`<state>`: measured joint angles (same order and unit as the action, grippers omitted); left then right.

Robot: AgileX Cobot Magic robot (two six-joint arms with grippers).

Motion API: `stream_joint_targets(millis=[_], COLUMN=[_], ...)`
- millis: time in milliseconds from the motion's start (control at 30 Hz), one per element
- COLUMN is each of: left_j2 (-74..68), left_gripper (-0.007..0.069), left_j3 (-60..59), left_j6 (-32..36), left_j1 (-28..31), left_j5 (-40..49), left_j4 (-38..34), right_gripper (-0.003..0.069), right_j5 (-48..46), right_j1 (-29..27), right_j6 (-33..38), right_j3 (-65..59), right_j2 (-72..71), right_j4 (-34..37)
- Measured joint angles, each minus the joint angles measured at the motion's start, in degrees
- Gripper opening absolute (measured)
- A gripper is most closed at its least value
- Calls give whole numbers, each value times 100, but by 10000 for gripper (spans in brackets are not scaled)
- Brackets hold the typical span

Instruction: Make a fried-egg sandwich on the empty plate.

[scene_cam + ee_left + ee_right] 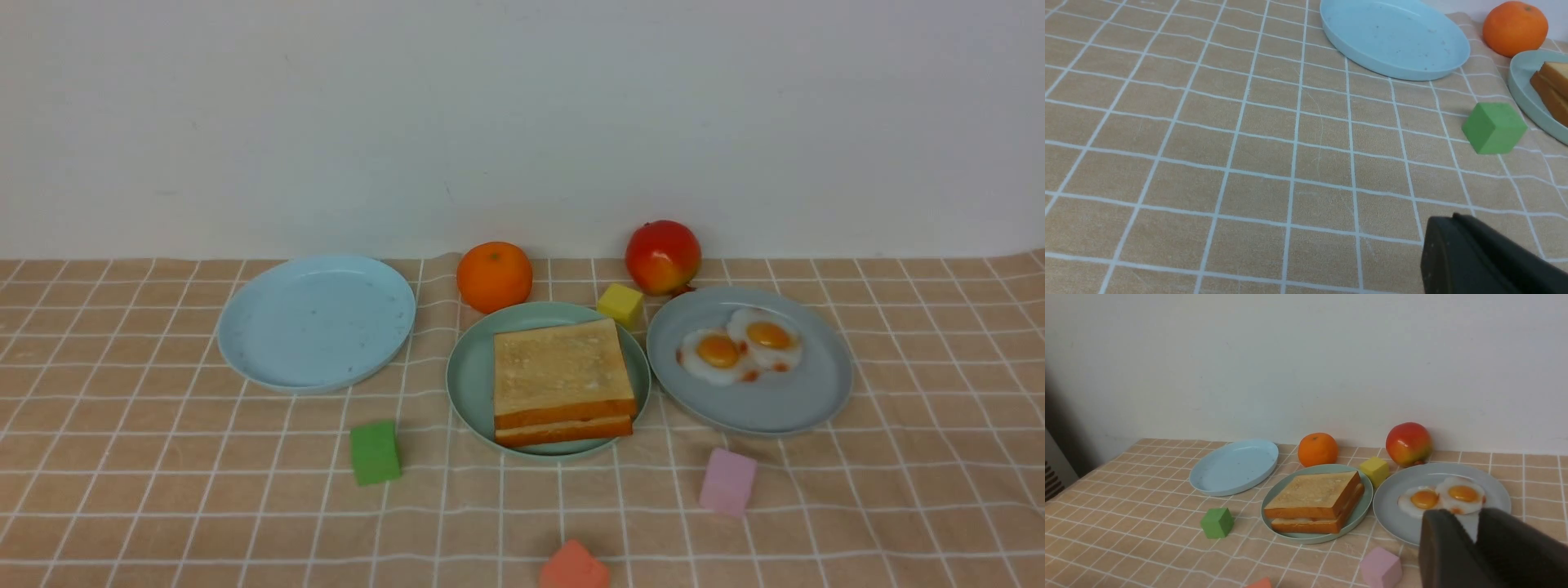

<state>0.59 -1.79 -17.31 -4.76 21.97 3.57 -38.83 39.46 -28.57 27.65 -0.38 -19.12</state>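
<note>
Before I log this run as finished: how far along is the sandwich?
Done: two toast slices lie stacked on the teal plate, with a pale layer showing in the seam between them, probably the egg. In hand: nothing; the right gripper is slightly open and empty, and the left gripper is shut and empty. Left: nothing obvious.

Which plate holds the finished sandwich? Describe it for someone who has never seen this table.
On the checked tablecloth three plates stand in a row. Take the middle one, just in front of the orange: the mint-green plate, the only one bearing stacked toast slices.
</note>
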Motion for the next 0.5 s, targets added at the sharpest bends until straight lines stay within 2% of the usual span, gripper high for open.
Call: stream_joint_targets(millis=[500], left_j2=[0], left_gripper=[0], left_j3=[0], left_j6=[0], left_j1=[-7], left_j5=[0], left_j4=[12], right_gripper=[164], right_j5=[0], right_j1=[0], right_j6=[-5], right_j3=[0], right_j2=[0], right_j4=[0])
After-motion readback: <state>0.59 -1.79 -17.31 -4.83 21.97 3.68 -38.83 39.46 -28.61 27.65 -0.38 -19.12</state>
